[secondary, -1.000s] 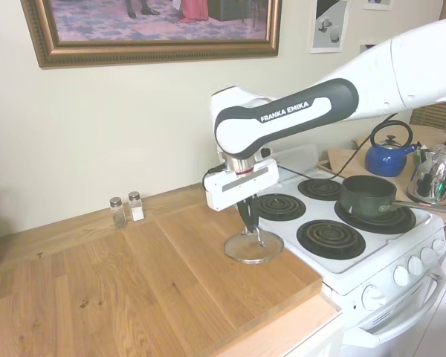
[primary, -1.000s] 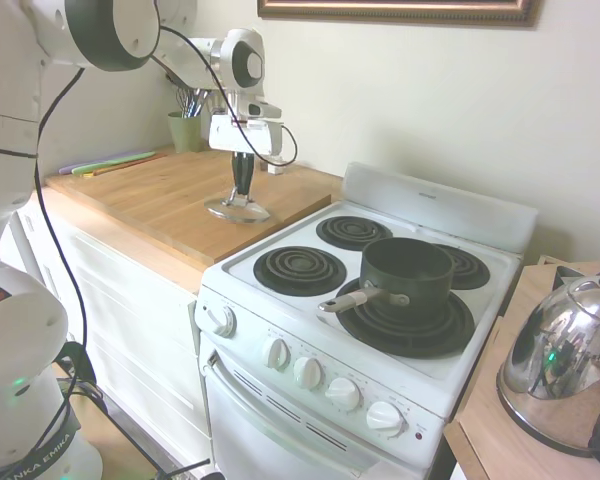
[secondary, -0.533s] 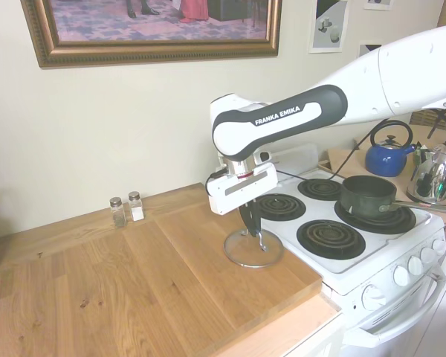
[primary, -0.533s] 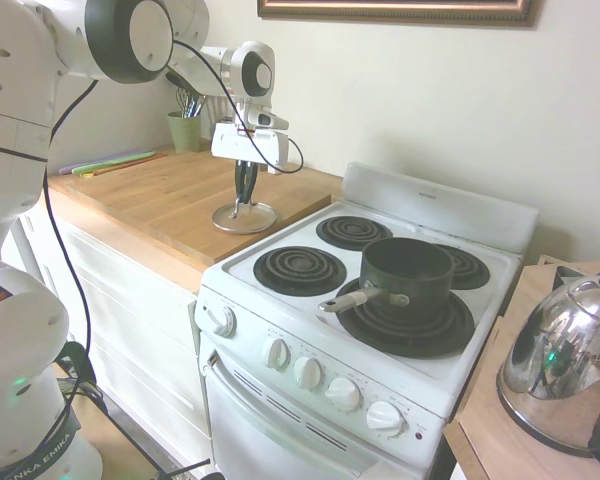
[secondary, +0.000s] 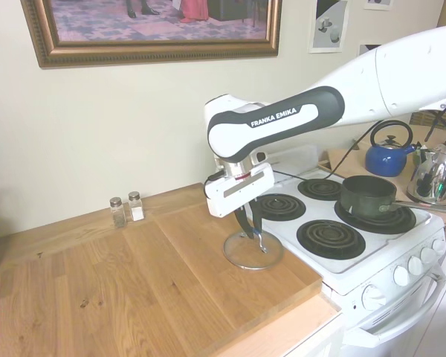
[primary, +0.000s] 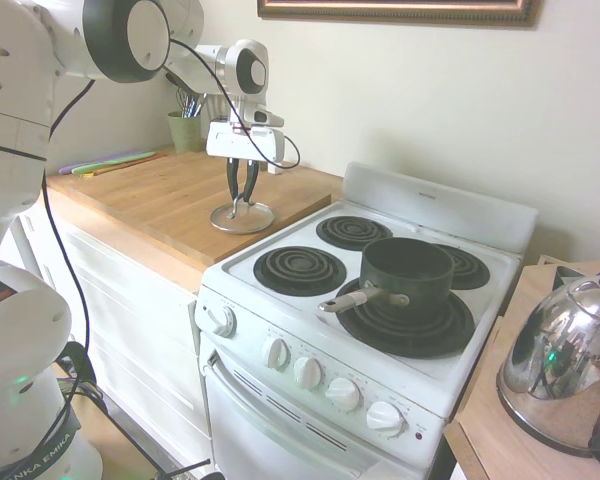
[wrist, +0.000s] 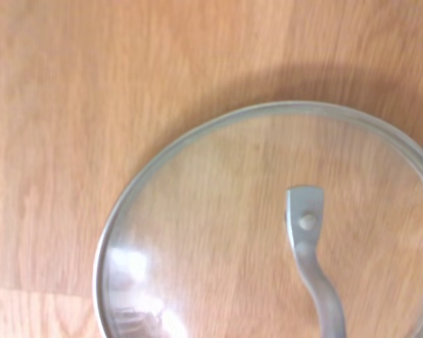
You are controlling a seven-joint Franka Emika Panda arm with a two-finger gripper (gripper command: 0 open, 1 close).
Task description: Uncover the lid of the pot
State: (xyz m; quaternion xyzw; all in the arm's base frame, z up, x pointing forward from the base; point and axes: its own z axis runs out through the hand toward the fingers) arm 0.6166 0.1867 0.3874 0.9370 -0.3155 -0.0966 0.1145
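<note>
On butcher-block counter, just left of stove (primary: 380, 330): glass lid (primary: 242, 216) lies flat, loop handle up. Gripper (primary: 242, 197) directly above handle, fingers spread, gripping nothing. Pot (primary: 405, 272) sits uncovered on stove's front-right burner, well apart.

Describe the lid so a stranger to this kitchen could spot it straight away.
Start at the white stove, then look to the wooden counter beside it. Near the counter's stove-side edge, under the open gripper, lies the lid, flat on the wood. It is the only round, clear glass piece there, with a metal rim and arched metal handle.
</note>
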